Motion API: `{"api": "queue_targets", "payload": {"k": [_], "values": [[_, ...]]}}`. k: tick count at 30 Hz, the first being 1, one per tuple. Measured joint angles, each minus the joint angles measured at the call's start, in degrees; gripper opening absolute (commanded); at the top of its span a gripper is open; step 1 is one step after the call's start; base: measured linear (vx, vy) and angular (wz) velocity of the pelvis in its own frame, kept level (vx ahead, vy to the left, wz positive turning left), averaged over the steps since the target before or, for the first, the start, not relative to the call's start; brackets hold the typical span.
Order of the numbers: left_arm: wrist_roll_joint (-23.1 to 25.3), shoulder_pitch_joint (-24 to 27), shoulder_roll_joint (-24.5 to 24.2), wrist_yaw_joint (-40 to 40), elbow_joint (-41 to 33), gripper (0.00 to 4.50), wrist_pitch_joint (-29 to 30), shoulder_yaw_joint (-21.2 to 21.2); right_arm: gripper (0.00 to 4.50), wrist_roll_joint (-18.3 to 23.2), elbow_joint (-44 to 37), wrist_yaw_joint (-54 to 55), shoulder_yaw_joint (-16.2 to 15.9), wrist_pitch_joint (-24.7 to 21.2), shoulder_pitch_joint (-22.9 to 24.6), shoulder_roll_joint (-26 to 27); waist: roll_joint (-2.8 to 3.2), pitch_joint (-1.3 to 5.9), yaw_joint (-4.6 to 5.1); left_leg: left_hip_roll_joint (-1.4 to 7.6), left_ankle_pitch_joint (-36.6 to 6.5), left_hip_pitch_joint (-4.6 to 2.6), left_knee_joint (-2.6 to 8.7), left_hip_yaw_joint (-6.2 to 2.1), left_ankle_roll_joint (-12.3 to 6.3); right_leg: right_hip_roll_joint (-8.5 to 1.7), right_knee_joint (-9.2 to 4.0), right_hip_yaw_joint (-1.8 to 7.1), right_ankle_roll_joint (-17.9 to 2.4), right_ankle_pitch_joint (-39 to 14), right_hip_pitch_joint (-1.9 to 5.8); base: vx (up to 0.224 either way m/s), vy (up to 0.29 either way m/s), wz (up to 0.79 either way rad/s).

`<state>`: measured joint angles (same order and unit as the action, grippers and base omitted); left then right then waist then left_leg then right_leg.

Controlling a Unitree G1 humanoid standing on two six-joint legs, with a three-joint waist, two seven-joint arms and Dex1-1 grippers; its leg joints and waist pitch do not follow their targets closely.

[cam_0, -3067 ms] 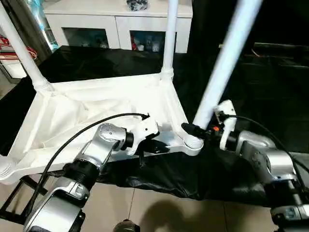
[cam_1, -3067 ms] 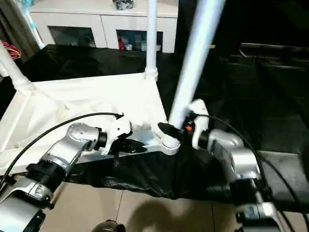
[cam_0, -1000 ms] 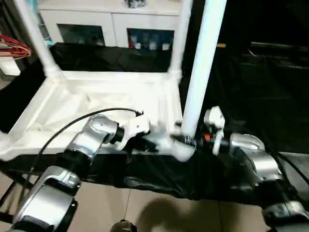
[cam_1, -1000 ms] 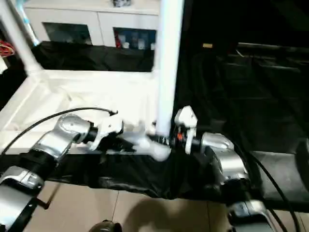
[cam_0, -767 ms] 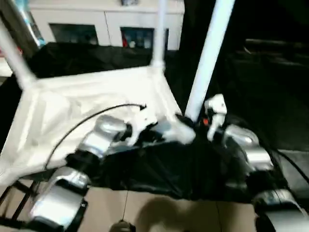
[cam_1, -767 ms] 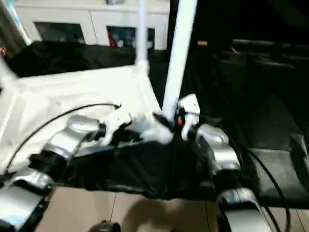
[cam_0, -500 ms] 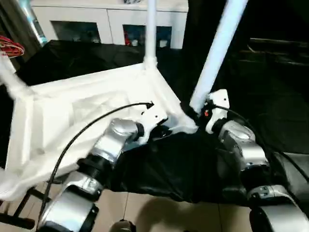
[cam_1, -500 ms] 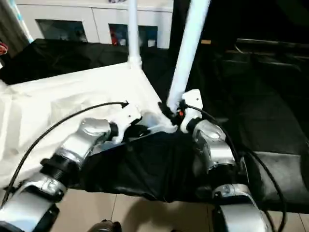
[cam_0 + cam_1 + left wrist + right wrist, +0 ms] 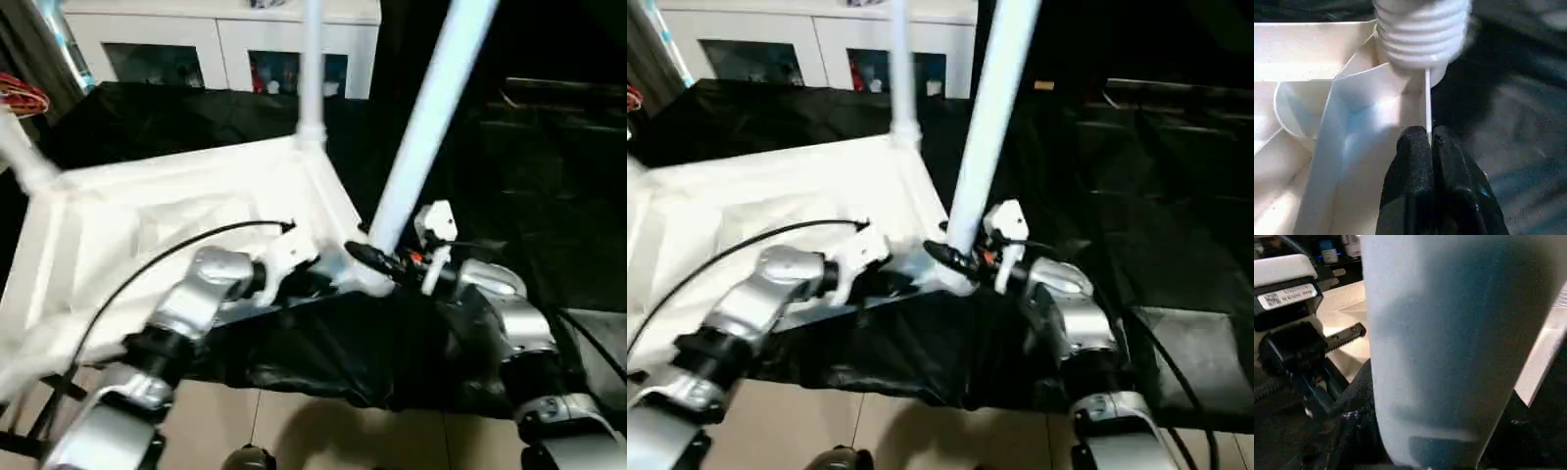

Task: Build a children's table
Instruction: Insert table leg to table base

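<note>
The white tabletop (image 9: 176, 211) lies upside down on black cloth, ribbed underside up. One white leg (image 9: 312, 69) stands in the far corner socket and another (image 9: 22, 157) at the left edge. A third leg (image 9: 421, 127) rises tilted from the near right corner socket (image 9: 364, 281). My right gripper (image 9: 370, 258) is shut on that leg just above its flared end, and the leg (image 9: 1440, 347) looms close in the right wrist view. My left gripper (image 9: 328, 281) is shut on the tabletop's thin rim (image 9: 1426, 98) beside the leg's ribbed end (image 9: 1422, 34).
A white glass-door cabinet (image 9: 216, 44) stands behind the work. Black cloth (image 9: 372, 343) hangs over the near edge above a tiled floor (image 9: 323, 436). Red cables (image 9: 20, 98) lie at the far left. Dark furniture (image 9: 558, 108) stands to the right.
The near right corner, its leg and both grippers sit slightly lower and nearer in the picture than half a second ago. Both grips are unchanged.
</note>
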<state>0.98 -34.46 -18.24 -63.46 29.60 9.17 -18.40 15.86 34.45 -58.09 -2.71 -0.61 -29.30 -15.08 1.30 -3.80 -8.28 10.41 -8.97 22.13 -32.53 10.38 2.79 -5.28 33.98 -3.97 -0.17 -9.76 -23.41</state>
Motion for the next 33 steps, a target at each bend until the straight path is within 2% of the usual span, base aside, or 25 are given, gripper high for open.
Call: {"api": "queue_targets", "payload": {"k": [5, 10, 15, 20, 25, 33], "values": [[0.1, -0.4, -1.0, -1.8, 1.1, 0.0, -1.4, -0.1, 1.94, 0.0, 0.0, -1.3, -0.3, -1.8, -0.3, -1.5, -0.01, 0.01, -0.03, 0.0, 0.0, -0.02, -0.09, 0.0, 0.0, -0.01, 0.03, 0.03, 0.0, 0.0, 0.04, 0.0, 0.0, 0.0], [0.0, -1.0, -1.0, -3.5, 1.9, 0.0, -2.2, -0.5, 1.94, 0.0, -2.6, -3.8, -1.0, -4.3, 0.4, -3.2, -0.01, 0.01, -0.73, 0.01, 0.0, 0.02, -0.05, 0.01, 0.0, -0.01, 0.02, -0.02, -0.1, 0.0, 0.03, 0.0, 0.0, 0.0], [0.0, -1.2, -0.8, -3.2, 2.9, 0.0, -3.1, -0.5, 1.94, 0.0, -2.0, -2.0, -0.7, -3.6, 0.6, -2.3, -0.03, 0.02, -1.05, 0.04, 0.0, -0.05, -0.13, 0.01, 0.01, -0.01, 0.13, -0.01, -0.1, 0.0, 0.04, 0.0, 0.0, 0.0], [0.2, -1.7, 0.3, -1.9, 3.9, 0.0, -3.1, -0.5, 1.94, 1.0, -2.4, 1.4, 2.1, -3.2, 2.6, -0.2, -0.06, 0.04, -1.26, 0.04, 0.0, -0.09, -0.2, 0.01, 0.01, -0.01, 0.14, 0.0, -0.1, 0.0, 0.11, 0.0, 0.0, 0.0], [0.4, -2.2, 1.3, -1.0, 5.1, 0.0, -3.3, -0.5, 1.94, 4.0, -4.3, 5.2, 5.2, -1.4, 6.3, 1.8, -0.09, 0.06, -1.53, 0.02, 0.0, -0.09, -0.25, 0.01, 0.01, -0.04, 0.13, 0.01, -0.2, 0.0, 0.16, 0.0, 0.0, 0.0], [0.6, -2.5, 2.0, -0.5, 6.0, 0.0, -4.1, -0.5, 1.94, 5.1, -8.0, 8.7, 7.4, 0.4, 11.3, 3.6, 0.13, 0.12, -1.83, 0.01, 0.0, -0.08, -0.25, 0.0, 0.01, -0.06, 0.12, 0.0, -0.2, 0.0, 0.18, 0.0, 0.0, 0.0]]}}
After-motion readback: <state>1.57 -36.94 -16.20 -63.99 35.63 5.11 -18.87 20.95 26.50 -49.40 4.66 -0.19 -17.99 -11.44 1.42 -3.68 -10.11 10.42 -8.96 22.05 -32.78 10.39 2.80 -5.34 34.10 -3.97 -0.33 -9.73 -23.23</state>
